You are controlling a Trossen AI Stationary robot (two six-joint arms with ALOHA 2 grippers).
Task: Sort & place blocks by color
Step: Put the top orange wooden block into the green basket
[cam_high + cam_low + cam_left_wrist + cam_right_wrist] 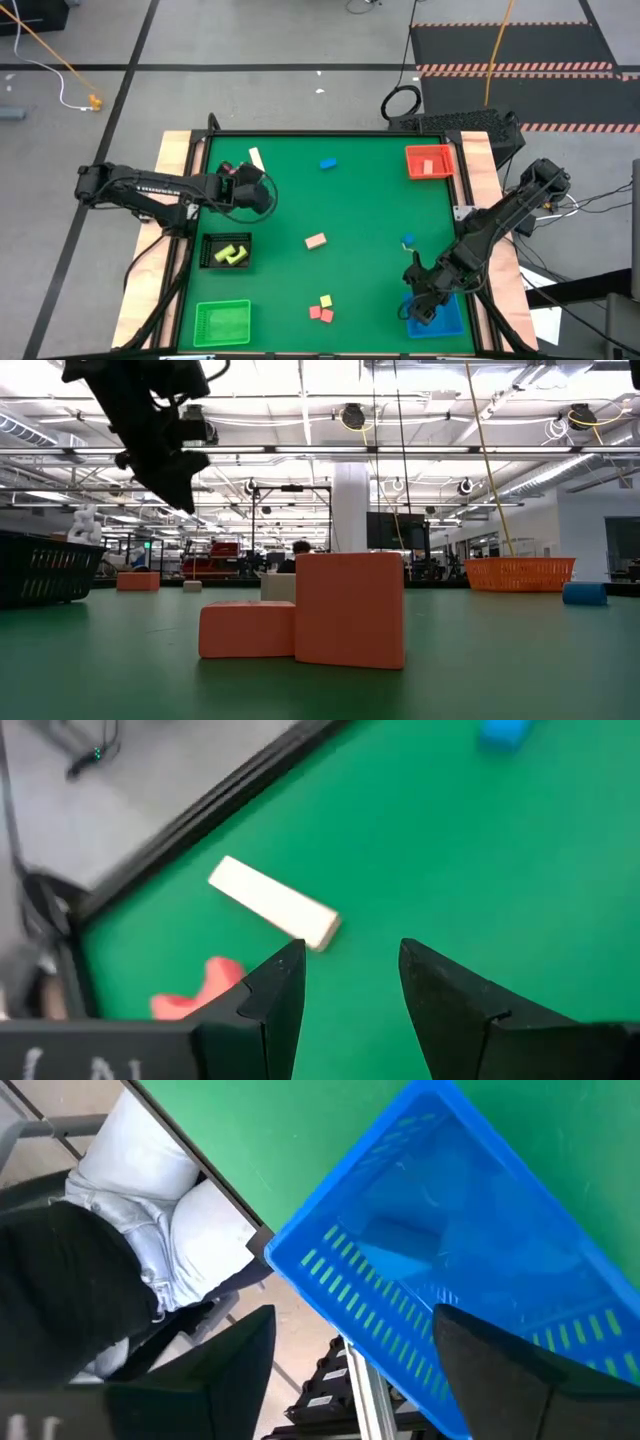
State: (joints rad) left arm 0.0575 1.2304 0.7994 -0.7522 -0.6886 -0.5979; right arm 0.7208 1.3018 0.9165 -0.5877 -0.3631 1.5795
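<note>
My left gripper (pixel 248 186) (pixel 350 955) hovers open over the green table near its far left corner, nothing between its fingers. Just ahead of it a pale tan bar (pixel 275 903) (pixel 256 158) lies flat, with a red piece (pixel 200 995) half hidden behind one finger. My right gripper (pixel 418 308) (pixel 355 1315) stands open above the blue tray (pixel 470 1210) (pixel 445 318) at the near right corner. A blue block (pixel 400 1245) lies on the tray's floor. Loose on the table are a blue block (pixel 328 163), a pink block (pixel 316 241), another blue block (pixel 408 241) and red and yellow blocks (pixel 322 310).
A red tray (pixel 430 162) holding a pink block stands at the far right. A black bin (pixel 226 252) with yellow blocks and a green tray (pixel 222 322) stand along the left side. The table's raised dark edge (pixel 200 815) runs close behind the tan bar.
</note>
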